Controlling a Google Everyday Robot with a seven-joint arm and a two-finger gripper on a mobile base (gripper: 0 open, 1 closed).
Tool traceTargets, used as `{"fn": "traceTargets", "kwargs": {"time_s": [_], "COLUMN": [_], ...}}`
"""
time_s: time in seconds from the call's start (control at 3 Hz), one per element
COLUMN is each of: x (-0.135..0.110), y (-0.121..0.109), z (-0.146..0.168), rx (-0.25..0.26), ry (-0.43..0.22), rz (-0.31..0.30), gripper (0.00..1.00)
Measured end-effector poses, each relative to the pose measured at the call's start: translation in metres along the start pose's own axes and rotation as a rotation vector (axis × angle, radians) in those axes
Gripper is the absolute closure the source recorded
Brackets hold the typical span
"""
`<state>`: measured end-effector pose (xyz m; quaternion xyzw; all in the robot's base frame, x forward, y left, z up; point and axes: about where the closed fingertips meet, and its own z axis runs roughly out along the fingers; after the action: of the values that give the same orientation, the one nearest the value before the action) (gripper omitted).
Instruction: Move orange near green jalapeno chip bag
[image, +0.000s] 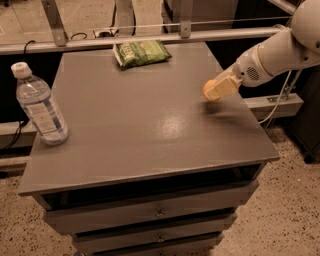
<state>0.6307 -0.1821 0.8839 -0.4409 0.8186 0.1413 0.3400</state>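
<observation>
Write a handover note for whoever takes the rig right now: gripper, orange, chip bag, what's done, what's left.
Gripper: over the right side of the table, closed around the orange, which looks slightly lifted above its shadow.
Green jalapeno chip bag: flat at the far edge, near the middle, well apart from the orange.
Water bottle: upright at the left edge, out of the path.
Done: orange grasped.
Left: carry it toward the far edge, set it down beside the bag, then release.
</observation>
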Motion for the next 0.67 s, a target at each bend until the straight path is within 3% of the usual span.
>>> {"fn": "traceTargets", "kwargs": {"time_s": [0.33, 0.67], "x": [-0.0136, -0.0136], "y": [-0.0083, -0.0083], "z": [-0.0272, -0.0271], "rx": [0.059, 0.058], "ry": [-0.041, -0.041], "rz": [-0.037, -0.037], "gripper": [1.0, 1.0]}}
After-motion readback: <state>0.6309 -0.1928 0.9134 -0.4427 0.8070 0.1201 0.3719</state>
